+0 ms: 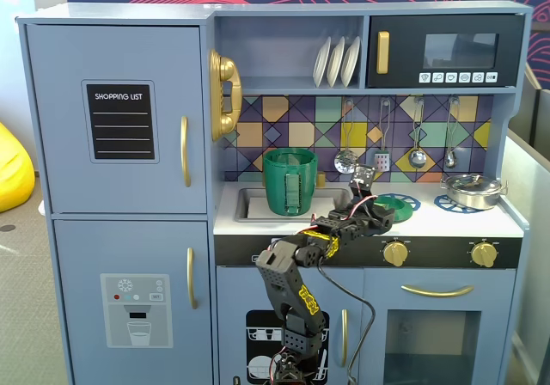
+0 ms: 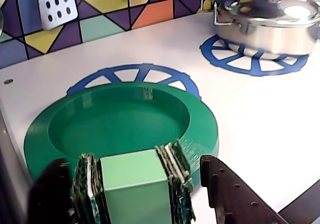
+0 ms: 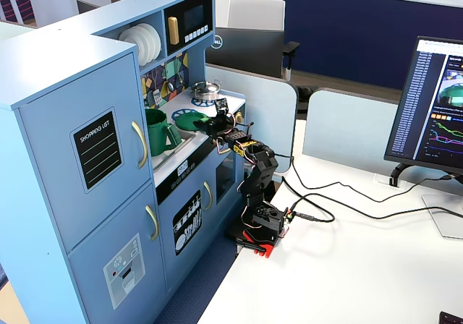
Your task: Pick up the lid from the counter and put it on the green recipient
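Observation:
The lid (image 2: 120, 119), a flat round green disc with a recessed middle, lies over the left blue burner ring (image 2: 135, 75) on the white counter. Its light-green rectangular knob (image 2: 135, 181) sits between my gripper's (image 2: 132, 159) padded fingers (image 2: 172, 164), which are closed against both of its sides. In a fixed view the lid (image 1: 400, 203) is just right of the gripper (image 1: 378, 217). Whether the lid is off the counter I cannot tell. The green recipient (image 1: 290, 180), a tall dark-green pot with a ribbed handle strip, stands in the sink to the left. It also shows in the other fixed view (image 3: 158, 131).
A shiny steel pot with its lid (image 2: 270, 19) sits on the right burner ring (image 2: 250, 63). It also shows in a fixed view (image 1: 471, 190). Utensils hang on the tiled back wall (image 1: 418, 136). Stove knobs (image 1: 395, 253) line the counter's front edge.

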You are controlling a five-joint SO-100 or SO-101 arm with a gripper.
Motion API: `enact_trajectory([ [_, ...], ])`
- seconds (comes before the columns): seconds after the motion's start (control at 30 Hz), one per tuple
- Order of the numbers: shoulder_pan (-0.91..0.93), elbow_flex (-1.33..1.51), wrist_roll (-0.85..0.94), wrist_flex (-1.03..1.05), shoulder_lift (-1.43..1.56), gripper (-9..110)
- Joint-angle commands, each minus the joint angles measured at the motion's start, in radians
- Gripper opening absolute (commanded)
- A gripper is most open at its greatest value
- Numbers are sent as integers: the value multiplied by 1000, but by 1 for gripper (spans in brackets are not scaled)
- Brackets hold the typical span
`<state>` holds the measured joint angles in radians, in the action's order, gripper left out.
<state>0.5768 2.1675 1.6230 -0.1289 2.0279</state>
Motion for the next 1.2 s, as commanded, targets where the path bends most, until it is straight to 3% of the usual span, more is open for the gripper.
enact_trajectory([
  [0.0, -29, -84, 31, -48, 0, 0],
  [0.23, -72, -184, 6, -15, 52, 0],
  [0.67, -295, -729, -32, 474, 115, 0],
  [1.17, -523, -742, 54, 597, 121, 0],
])
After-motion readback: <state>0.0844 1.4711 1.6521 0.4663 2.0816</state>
